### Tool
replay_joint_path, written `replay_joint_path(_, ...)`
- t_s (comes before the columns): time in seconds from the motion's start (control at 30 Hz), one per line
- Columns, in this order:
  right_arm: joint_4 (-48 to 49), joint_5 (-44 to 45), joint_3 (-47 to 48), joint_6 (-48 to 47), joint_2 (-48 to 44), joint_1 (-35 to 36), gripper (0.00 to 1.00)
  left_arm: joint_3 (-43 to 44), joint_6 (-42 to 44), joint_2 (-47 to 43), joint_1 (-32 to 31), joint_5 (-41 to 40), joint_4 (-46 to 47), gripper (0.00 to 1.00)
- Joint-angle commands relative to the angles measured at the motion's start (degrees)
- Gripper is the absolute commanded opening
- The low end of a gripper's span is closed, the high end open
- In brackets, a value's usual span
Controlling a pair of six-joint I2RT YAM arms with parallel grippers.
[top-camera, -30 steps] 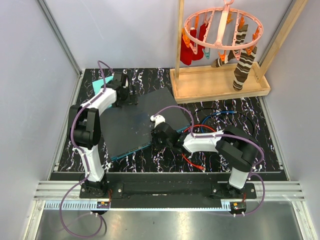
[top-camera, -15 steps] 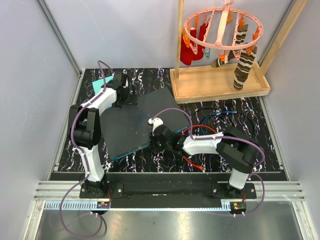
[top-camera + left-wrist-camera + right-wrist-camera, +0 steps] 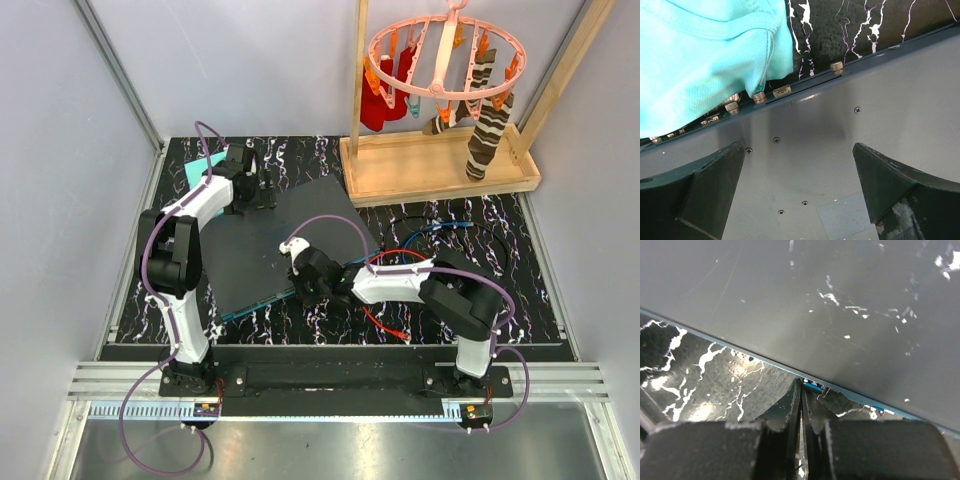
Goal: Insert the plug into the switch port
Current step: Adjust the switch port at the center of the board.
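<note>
The switch (image 3: pixel 270 240) is a large flat dark grey box lying at an angle on the marbled table. Its teal-blue edge (image 3: pixel 255 305) faces the front, turned slightly to the right. My right gripper (image 3: pixel 300 282) is shut, its tips (image 3: pixel 802 386) against that teal edge (image 3: pixel 740 347). A small blue plug (image 3: pixel 813 387) sits just at the tips, touching the edge; I cannot tell if it is pinched. My left gripper (image 3: pixel 255 185) is open over the switch's far corner, its fingers (image 3: pixel 715 180) spread over the grey top (image 3: pixel 865 125).
A folded teal cloth (image 3: pixel 205 168) lies by the switch's back edge (image 3: pixel 705 55). Red (image 3: pixel 385 320) and blue (image 3: pixel 440 227) cables loop on the table to the right. A wooden rack (image 3: pixel 440 165) with a pink sock hanger stands at the back right.
My right gripper has slid to the left along the switch's teal edge. The left arm and the switch have not moved.
</note>
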Motion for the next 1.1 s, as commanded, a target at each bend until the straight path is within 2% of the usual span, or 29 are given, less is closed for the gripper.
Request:
replay_joint_path(0.0, 12.8, 5.8, 9.3, -10.9, 2.4, -4.1, 0.1, -1.6, -1.6, 2.8, -0.3, 3.0, -2.3, 0.99)
replay_joint_path(0.17, 11.9, 2.1, 13.2, -12.2, 4.4, -5.5, 0.12, 0.0, -1.1, 2.5, 0.2, -0.3, -2.5, 0.99)
replay_joint_path(0.33, 6.7, -2.5, 13.7, -12.6, 1.8, -6.0, 0.23, 7.2, -1.7, 3.6, 3.2, -1.0, -3.0, 0.99)
replay_joint_path(0.5, -3.6, -3.1, 7.8, -9.9, -9.8, -6.3, 0.45, 14.3, -2.2, 1.3, 3.5, -0.2, -5.0, 0.99)
replay_joint_path(0.57, -10.9, -1.3, 4.6, -8.3, -13.8, -7.1, 0.52, 14.7, -3.5, -1.1, 3.3, 0.5, -5.2, 0.99)
replay_joint_path(0.6, -13.0, 1.7, 3.6, -6.0, -17.6, -7.5, 0.6, 14.3, -4.0, -4.1, 3.0, 0.5, -5.1, 0.99)
replay_joint_path(0.7, -19.7, 6.7, -0.1, 0.8, -24.6, -10.7, 0.69, 11.0, -5.5, -10.5, 1.2, 0.2, -4.7, 0.99)
replay_joint_path(0.83, -25.0, 11.0, -4.1, 9.0, -30.1, -16.5, 0.8, -0.5, -5.8, -20.4, -2.4, -0.3, -1.4, 0.99)
replay_joint_path(0.97, -26.7, 11.1, -6.5, 17.0, -31.0, -23.1, 0.8, -12.3, -3.1, -32.6, -7.2, -0.3, 2.6, 0.99)
replay_joint_path(1.07, -26.6, 10.1, -6.8, 22.0, -29.1, -27.3, 0.79, -19.4, -1.6, -38.1, -8.0, 1.0, 2.6, 0.99)
